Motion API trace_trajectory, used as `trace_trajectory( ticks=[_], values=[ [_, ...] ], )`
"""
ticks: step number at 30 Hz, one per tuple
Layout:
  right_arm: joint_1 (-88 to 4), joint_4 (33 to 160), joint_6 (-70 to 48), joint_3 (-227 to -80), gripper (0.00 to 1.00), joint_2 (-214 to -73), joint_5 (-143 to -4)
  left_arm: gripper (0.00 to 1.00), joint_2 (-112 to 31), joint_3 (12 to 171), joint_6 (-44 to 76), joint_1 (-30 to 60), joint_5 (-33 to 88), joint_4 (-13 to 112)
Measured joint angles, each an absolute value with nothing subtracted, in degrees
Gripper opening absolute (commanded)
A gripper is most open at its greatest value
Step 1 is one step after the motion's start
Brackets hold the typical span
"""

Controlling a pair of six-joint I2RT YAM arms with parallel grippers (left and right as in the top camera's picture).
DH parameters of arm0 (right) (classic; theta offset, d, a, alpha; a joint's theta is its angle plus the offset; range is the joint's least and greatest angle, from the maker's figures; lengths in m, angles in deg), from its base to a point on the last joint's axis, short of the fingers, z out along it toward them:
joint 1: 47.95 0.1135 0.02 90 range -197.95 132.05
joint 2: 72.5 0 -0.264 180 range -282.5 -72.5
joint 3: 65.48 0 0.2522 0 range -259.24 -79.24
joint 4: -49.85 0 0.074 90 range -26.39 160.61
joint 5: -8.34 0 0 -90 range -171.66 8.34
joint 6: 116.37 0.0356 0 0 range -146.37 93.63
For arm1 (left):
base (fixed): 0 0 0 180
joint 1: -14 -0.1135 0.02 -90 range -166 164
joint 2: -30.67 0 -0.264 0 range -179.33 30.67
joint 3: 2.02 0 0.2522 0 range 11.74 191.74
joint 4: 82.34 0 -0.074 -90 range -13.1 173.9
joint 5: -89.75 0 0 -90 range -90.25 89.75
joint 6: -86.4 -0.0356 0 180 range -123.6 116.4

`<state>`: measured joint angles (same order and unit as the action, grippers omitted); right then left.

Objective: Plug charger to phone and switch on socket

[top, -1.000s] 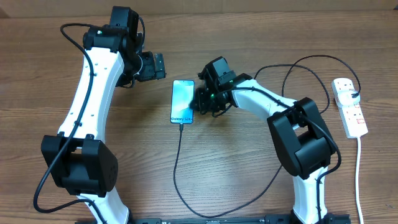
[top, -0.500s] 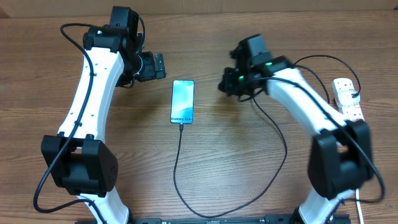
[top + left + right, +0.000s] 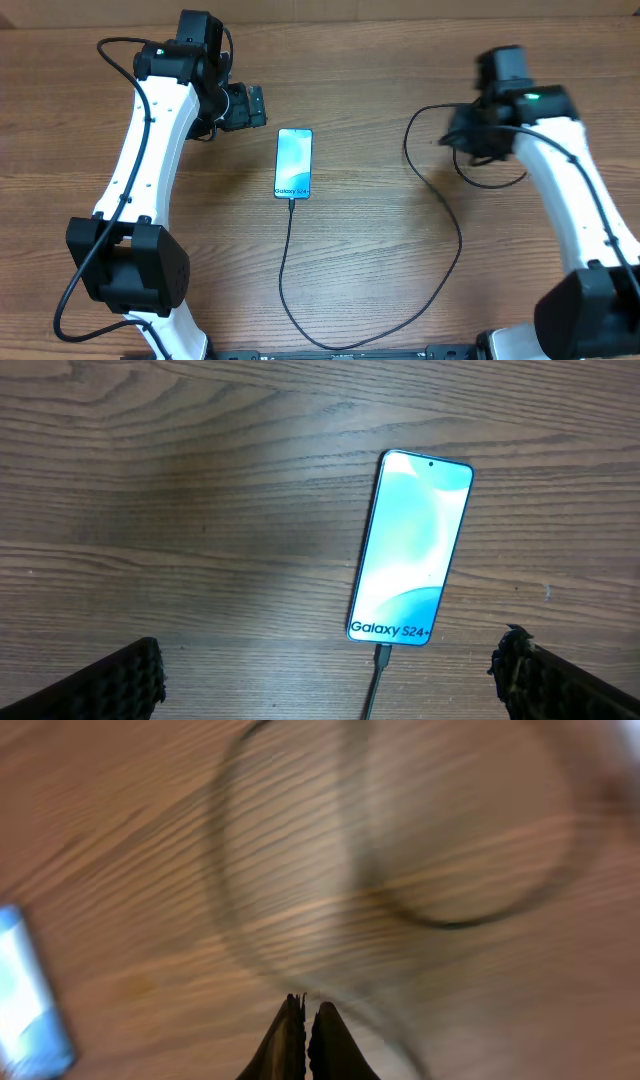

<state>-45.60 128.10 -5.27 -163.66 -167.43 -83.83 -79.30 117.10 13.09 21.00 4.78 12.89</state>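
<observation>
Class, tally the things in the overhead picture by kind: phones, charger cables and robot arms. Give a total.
phone: 1
charger cable: 1
robot arms, left arm and right arm: 2
Total: 4

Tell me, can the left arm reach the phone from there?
Probably yes. Its open fingers hang right beside the phone, with only bare table between; the charger trails off its far end.

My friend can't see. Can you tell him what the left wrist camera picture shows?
A phone with a lit blue-white screen reading Galaxy S24+ lies flat on a wooden table, with the black charger cable going into its bottom edge. The left pincer is open, its dark fingertips in the bottom corners, touching nothing.
</observation>
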Motion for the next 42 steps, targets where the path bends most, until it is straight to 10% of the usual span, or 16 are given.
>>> trace_trajectory(
  ticks=[7, 17, 42],
  values=[
    [-59.7, 128.8, -3.6, -163.7, 0.15, -167.3, -88.1, 1.0, -79.3, 117.1, 13.1, 21.0, 4.8, 12.9],
    [-75.3, 125.5, -2.2, -163.7, 1.0, -167.3, -89.4, 1.0, -79.3, 117.1, 13.1, 21.0, 4.6, 12.9],
    [-83.9, 114.4, -13.5, -163.7, 1.0, -173.1, -89.4, 1.0, -79.3, 117.1, 13.1, 21.0, 4.6, 12.9]
  ],
)
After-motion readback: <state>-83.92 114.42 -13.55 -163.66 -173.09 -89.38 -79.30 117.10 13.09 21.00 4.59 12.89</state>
